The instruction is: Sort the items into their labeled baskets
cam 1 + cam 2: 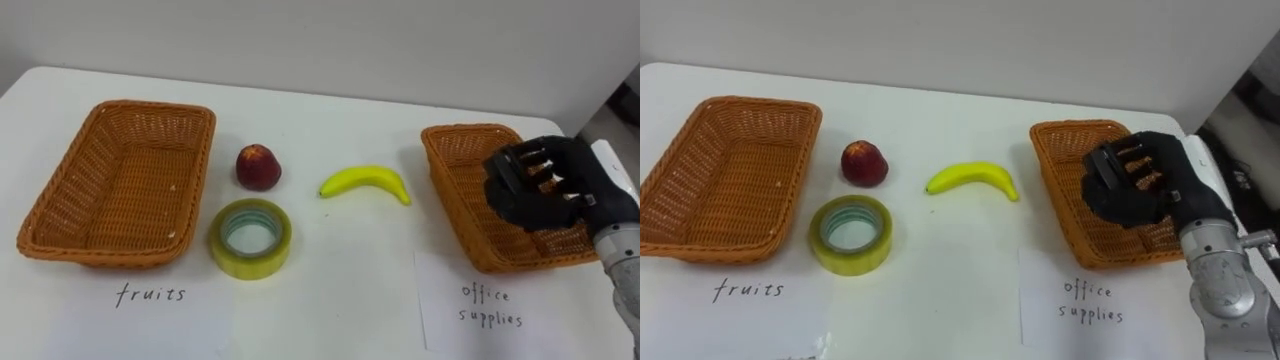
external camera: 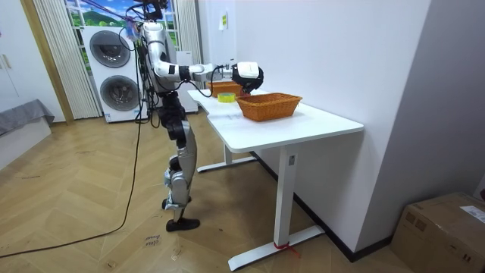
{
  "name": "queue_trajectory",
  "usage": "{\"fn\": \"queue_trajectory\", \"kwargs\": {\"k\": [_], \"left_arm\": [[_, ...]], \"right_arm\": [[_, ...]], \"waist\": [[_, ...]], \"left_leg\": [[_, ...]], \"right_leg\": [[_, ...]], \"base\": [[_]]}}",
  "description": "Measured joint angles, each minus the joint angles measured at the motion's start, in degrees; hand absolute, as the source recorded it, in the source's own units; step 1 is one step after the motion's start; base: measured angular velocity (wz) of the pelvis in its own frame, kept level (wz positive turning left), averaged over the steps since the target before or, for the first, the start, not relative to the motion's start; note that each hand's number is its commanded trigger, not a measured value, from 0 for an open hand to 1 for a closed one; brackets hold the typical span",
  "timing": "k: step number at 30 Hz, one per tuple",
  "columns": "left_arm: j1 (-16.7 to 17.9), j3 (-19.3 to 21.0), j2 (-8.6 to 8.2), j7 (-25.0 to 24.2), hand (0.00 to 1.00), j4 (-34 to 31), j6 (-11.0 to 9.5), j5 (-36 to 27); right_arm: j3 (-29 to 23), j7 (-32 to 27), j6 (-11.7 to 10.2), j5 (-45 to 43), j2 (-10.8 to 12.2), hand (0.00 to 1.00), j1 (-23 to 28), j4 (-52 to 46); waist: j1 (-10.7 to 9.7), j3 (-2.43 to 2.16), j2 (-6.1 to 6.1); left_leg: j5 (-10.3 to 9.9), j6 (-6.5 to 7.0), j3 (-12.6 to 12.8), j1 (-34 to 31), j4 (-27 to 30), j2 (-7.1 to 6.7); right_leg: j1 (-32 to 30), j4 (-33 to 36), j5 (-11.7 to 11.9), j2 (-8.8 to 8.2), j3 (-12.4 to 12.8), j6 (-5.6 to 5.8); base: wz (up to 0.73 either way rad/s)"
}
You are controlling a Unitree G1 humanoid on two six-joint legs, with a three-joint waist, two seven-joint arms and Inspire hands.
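Left eye view shows the right hand (image 1: 548, 185), fingers closed on a dark object, over the right basket (image 1: 455, 205), with banana (image 1: 365, 182), apple (image 1: 258, 167) and tape roll (image 1: 250, 237) spaced apart on open table (image 1: 340, 290) beside the left basket (image 1: 100, 175)

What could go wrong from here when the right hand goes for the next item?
1. The right hand hovers over the office supplies basket, and the nearest item is the banana; it might end up in the wrong basket.
2. The tape roll lies across the table, close to the red fruit and the fruits basket. Reaching for it may nudge the fruit, which looks likely to roll.
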Motion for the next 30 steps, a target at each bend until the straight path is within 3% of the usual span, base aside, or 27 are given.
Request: {"fn": "queue_trajectory", "kwargs": {"k": [1, 30], "left_arm": [[-0.04, 0.00, 0.00, 0.00, 0.00, -0.01, 0.00, 0.00], [0.52, 0.00, 0.13, 0.12, 0.00, -2.78, 0.09, -2.21]], "right_arm": [[0.00, 0.38, 0.00, -0.01, 0.00, 0.00, 0.00, -0.01], [0.01, 2.20, 0.82, 0.02, -0.01, 0.00, 0.01, 2.62]], "waist": [[-0.01, -0.03, 0.06], [0.10, -0.23, -0.38]], "left_leg": [[0.00, 0.00, 0.00, 0.00, 0.00, 0.00], [0.00, 0.00, 0.07, 0.28, 0.00, 0.02]], "right_leg": [[-0.01, 0.00, 0.00, 0.00, 0.00, 0.00], [0.16, 0.16, 0.00, -0.01, 0.06, 0.00]], "base": [[0.00], [0.00]]}}
